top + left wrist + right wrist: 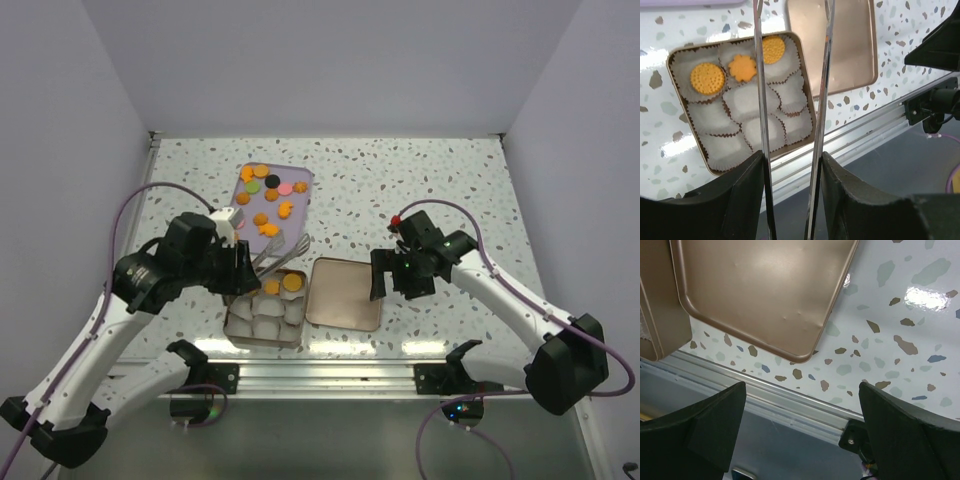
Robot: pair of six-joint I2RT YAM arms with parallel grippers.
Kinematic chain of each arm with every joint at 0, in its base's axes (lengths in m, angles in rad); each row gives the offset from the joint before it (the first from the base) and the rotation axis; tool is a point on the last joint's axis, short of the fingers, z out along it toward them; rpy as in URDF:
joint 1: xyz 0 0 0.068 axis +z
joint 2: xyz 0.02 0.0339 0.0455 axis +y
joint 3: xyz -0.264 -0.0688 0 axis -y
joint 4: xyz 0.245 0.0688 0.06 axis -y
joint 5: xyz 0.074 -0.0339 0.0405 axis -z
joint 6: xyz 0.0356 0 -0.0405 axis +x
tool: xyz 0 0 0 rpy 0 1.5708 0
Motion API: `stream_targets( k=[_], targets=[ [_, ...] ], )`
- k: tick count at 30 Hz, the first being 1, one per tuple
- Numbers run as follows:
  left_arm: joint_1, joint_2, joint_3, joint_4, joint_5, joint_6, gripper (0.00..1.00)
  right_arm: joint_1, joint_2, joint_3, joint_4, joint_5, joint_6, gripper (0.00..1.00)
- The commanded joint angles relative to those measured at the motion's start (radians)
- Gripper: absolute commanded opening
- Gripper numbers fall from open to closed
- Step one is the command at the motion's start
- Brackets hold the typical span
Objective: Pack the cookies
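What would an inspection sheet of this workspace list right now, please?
surface: speckled white table, glossy.
job's things: cookies on lilac tray at back; three more in paper cups in the open tin; lid beside it.
clutter: nothing seen.
tools: left tool holds tweezers over the tin; right tool open, empty, near the lid.
cables: purple cables loop along both arms.
surroundings: plain grey walls; metal rail at near edge.

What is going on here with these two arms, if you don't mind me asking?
The robot is packing cookies from a lilac tray into a tin lined with white paper cups. The left gripper holds tweezers over the tin, where three orange cookies already sit in cups. Most cookies are on the tray. The right gripper is open, holding nothing, above the table near the tin's lid.
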Motion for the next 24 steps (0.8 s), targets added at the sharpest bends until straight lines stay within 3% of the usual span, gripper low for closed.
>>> stream_targets(
  k=[1, 12, 24],
  targets=[
    [-0.002, 0.087, 0.095, 0.018, -0.048, 0.034, 0.51, 0.003, 0.006, 0.041, 0.003, 0.013, -0.016, 0.98],
    [0.001, 0.472, 0.284, -0.048, -0.293, 0.033, 0.52, 0.003, -0.037, 0.067, -0.035, 0.095, -0.036, 0.98],
    [0.001, 0.747, 0.434, -0.135, -0.339, -0.076, 0.53, 0.003, -0.150, 0.033, -0.049, 0.150, -0.004, 0.99]
  ],
)
